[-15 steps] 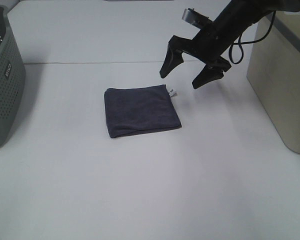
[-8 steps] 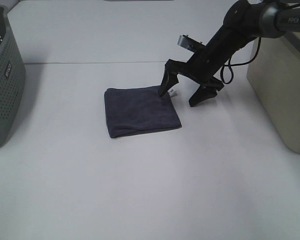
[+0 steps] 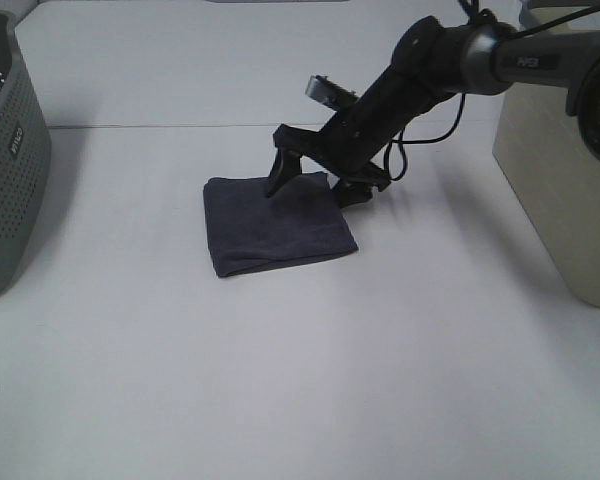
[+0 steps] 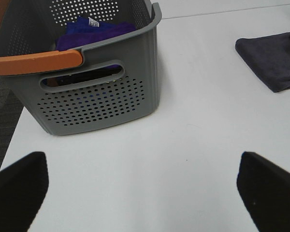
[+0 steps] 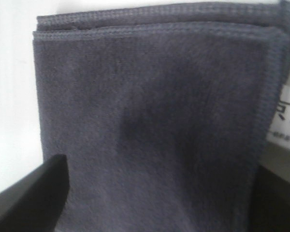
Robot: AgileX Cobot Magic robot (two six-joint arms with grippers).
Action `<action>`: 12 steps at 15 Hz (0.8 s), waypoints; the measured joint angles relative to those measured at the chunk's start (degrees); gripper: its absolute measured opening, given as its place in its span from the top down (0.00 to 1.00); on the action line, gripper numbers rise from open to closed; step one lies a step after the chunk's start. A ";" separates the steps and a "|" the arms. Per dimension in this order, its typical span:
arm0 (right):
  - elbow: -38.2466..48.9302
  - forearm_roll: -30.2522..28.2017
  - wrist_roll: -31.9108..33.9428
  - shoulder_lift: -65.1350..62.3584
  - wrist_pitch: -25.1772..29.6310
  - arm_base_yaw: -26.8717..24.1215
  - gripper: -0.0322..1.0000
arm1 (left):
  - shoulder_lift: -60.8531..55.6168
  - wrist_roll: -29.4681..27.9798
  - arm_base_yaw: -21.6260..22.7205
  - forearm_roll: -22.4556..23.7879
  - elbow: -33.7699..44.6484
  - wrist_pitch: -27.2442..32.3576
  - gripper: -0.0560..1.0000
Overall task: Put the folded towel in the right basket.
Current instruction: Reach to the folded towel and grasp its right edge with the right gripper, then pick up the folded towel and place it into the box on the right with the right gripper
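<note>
White table (image 3: 280, 390) | right hand (image 3: 313, 193) wide over folded towel (image 3: 270, 228) | beige basket (image 3: 565, 190) right, grey basket (image 3: 10, 170) left

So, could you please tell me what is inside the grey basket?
A crumpled blue-purple cloth with a white tag lies inside the grey basket; whatever lies beneath is hidden.

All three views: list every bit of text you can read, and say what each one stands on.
"PIPER": white lettering on the right arm.
Raised brand mark on the grey basket: too blurred to read.
Care tag at the edge of the folded towel: printed characters, cut off by the frame, not readable.
White label on the blue cloth inside the grey basket: too small to read.
</note>
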 joint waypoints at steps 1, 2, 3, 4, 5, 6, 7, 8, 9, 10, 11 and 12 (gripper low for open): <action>0.00 0.00 1.03 0.40 -2.06 2.18 0.24 | 0.00 0.00 0.00 0.00 0.00 0.00 0.01; 0.00 -0.11 1.83 0.74 -4.30 4.07 0.34 | 0.00 0.00 0.00 0.00 0.00 0.00 0.01; 0.00 -0.52 2.58 1.20 -6.07 5.73 0.51 | 0.00 0.00 0.00 0.00 0.00 0.00 0.01; 0.06 -0.86 2.75 1.55 -7.51 7.05 0.70 | 0.00 0.00 0.00 0.00 0.00 0.00 0.01; 0.11 -0.23 2.86 1.89 -8.02 7.68 0.86 | 0.00 0.00 0.00 0.00 0.00 0.00 0.01; 0.17 0.40 2.92 1.89 -8.14 7.73 0.91 | 0.00 0.00 0.00 0.00 0.00 0.00 0.01; 0.17 0.69 2.92 1.89 -7.79 7.73 0.91 | 0.00 0.00 0.00 0.00 0.00 0.00 0.01; -0.06 0.57 2.92 1.89 -7.45 7.73 0.91 | 0.00 0.00 0.00 0.00 0.00 0.00 0.01; -1.26 -0.06 2.92 1.89 -5.67 7.62 0.91 | 0.00 0.00 0.00 0.00 0.00 0.00 0.01; -3.44 -1.09 2.92 1.49 -2.12 7.39 0.91 | 0.00 0.00 0.00 0.00 0.00 0.00 0.01; -6.36 -1.89 2.92 0.23 1.89 6.93 0.91 | 0.00 0.00 0.00 0.06 0.00 0.00 0.01; -10.26 -2.52 2.92 -2.01 5.56 5.90 0.91 | 0.00 0.00 0.00 0.11 0.00 0.00 0.01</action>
